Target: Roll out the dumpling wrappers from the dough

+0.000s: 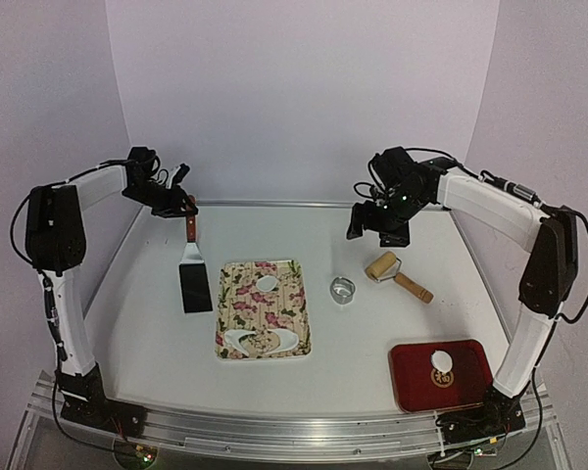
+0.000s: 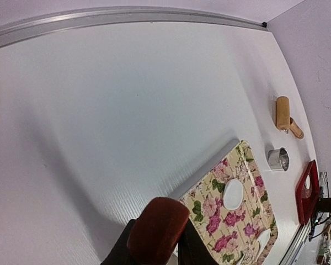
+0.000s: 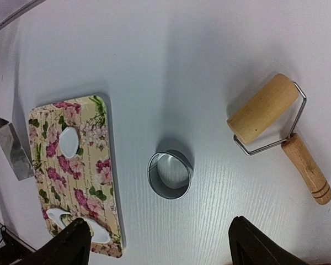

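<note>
Gripping: left claw clenched on spatula handle.
Right claw: released, hovering.
Technique: blade should slide flat under dumpling wrapper, gently.

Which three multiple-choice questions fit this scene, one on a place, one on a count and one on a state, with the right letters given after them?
1. Where does the ring lie?
A) between the board and the roller
B) on the board
C) against the back wall

2. How many dough discs lie on the red tray?
A) none
B) one
C) three

3. How is the right hand?
A) shut on the roller
B) open, holding nothing
C) shut on the ring

Right letters:
1 A, since the top view shows the ring on the bare table with the board on one side and the roller on the other.
2 B, since only one white disc shows on the tray.
3 B, since its fingers stand wide apart above the table with nothing between them.
</note>
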